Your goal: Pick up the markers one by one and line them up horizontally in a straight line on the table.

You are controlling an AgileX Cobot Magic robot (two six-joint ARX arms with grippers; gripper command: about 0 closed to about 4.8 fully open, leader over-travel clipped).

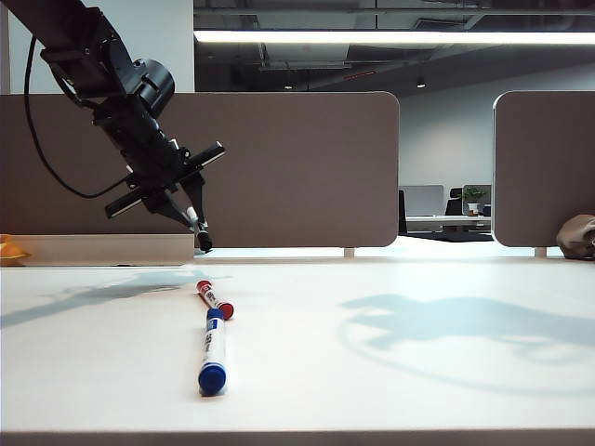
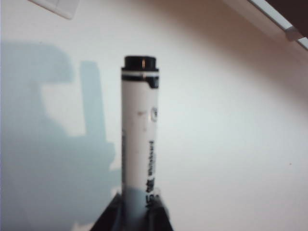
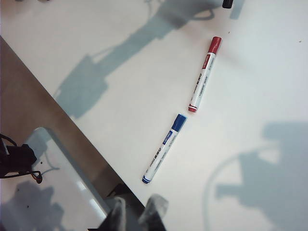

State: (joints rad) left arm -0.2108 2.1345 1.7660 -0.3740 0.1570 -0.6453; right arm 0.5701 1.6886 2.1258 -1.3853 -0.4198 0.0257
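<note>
White and bare but for shadows, the table (image 1: 390, 390) carries two of the three markers; the grey partition panels (image 1: 297, 167) stand along its far edge. High over the far left part of the surface hangs the left arm, its left gripper (image 1: 197, 226) pointed down and clamped on the black marker (image 2: 139, 134), which the left wrist view shows sticking out from between the fingers (image 2: 108, 219) with its black end away from the camera, clear of the table. The right gripper (image 3: 137, 211) hangs above the surface with its fingers nearly together and nothing between them. The blue marker (image 1: 214, 351) lies left of centre, its cap toward the far edge; the red marker (image 1: 215, 299) lies just beyond it toward the far edge, slightly askew, their near ends almost touching. The step in hand looks like the carrying of the black marker to its place. Next, I judge, it must be lowered flat and end to end with the other two, and the red one's slant likely needs correcting.
</note>
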